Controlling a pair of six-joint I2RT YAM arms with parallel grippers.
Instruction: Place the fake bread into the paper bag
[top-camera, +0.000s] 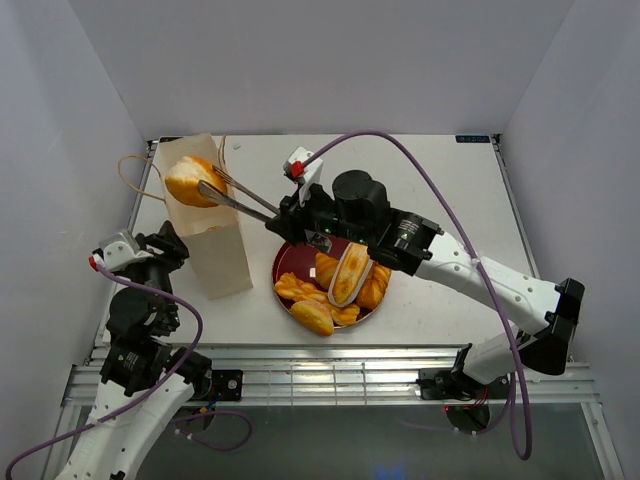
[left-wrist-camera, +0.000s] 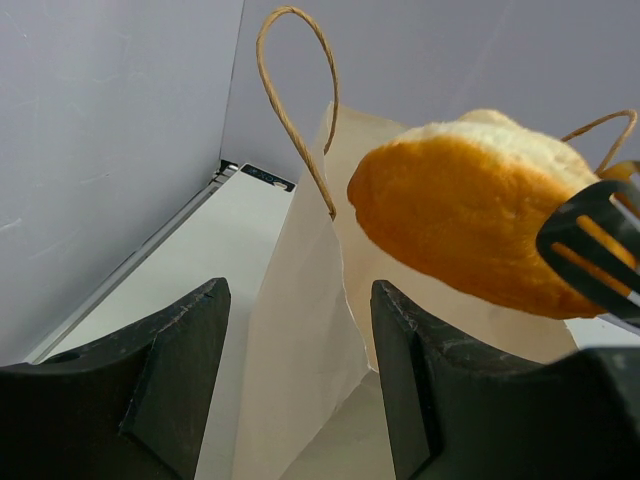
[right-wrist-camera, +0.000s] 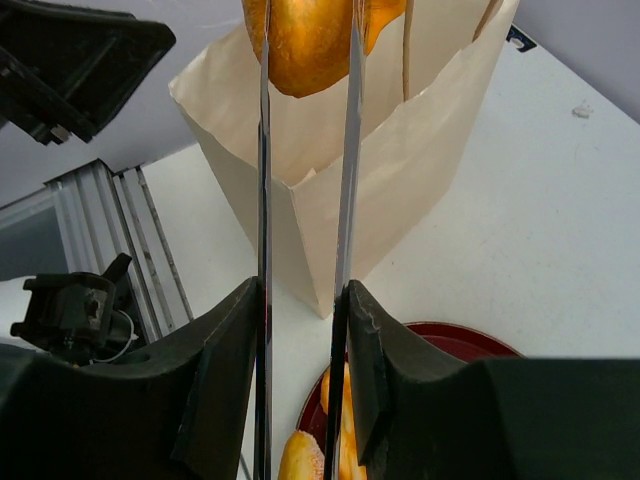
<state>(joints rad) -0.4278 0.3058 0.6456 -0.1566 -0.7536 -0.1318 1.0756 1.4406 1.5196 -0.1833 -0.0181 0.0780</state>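
Over the tabletop (top-camera: 420, 180), my right gripper (top-camera: 285, 215) reaches left with its jaws pressed onto a pair of long metal tongs (top-camera: 245, 200). The slotted tips of the tongs pinch a thick, round, golden-orange toy bun (top-camera: 190, 182). The bun hangs above the open mouth of the tall, pale beige paper bag with tan string handles (top-camera: 220, 260), which stands upright at the left of the tabletop.

My left gripper (top-camera: 172, 243) waits just beside the bag's near wall with its jaws spread. The wrist view shows the bag's edge between them, but I cannot tell whether they touch the paper.

I judge this to be the delivery step for one piece: the bun is carried and over the opening, but not yet lowered or let go. The next move calls for dipping the tongs into the mouth without catching the rim or a handle, then easing the squeeze so the bun drops.

The bun is tilted, its glossy crust turned down and towards the left wrist camera and its paler face turned up. From overhead its wider span runs roughly along the line of the tongs.

The other glossy toy breads (top-camera: 335, 285) lie heaped on the dark red round plate (top-camera: 283, 262), just right of the bag.
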